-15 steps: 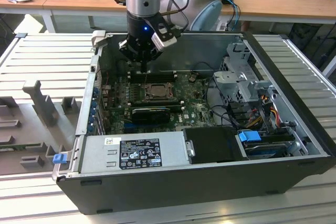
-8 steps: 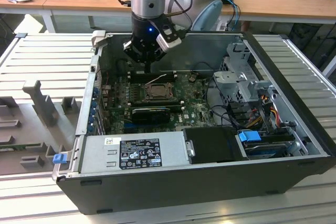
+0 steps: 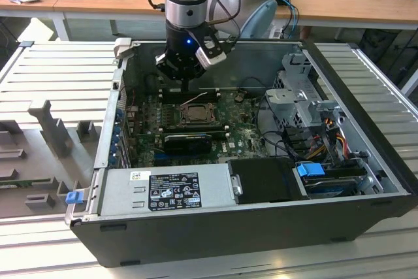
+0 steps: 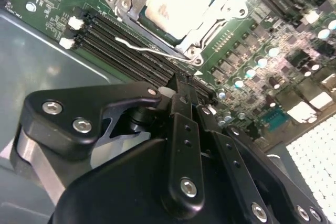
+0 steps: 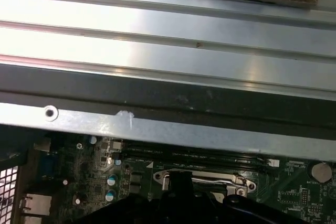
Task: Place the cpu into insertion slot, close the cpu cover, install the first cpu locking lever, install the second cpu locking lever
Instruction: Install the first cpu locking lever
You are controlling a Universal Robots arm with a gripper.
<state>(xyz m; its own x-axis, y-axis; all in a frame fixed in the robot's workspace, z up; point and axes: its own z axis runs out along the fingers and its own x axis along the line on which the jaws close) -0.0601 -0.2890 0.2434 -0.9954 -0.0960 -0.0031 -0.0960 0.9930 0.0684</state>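
Observation:
The cpu [image 4: 176, 4], pale silvery and square, lies in the insertion slot [image 3: 194, 114] on the green motherboard. The cpu cover [image 4: 231, 13], a metal frame plate, is down around it. A thin pale locking lever [image 4: 140, 44] runs along the socket's side by the memory slots and looks unlatched; it also arcs up as a locking lever [image 3: 194, 100] in the exterior view. My gripper [image 3: 187, 87] hangs just above the socket's far edge. Its black fingers meet at the gripper tip [image 4: 182, 83], shut with nothing between them, a short way from the lever. The socket edge [image 5: 206, 180] sits under the gripper.
The open computer case [image 3: 366, 89] lies on a ribbed metal bench. A power supply [image 3: 166, 191] fills the near side, a drive cage [image 3: 300, 99] and cables [image 3: 326, 135] the exterior view's right. Black memory slots [image 4: 121, 38] flank the socket. The case wall [image 5: 157, 129] rises close by.

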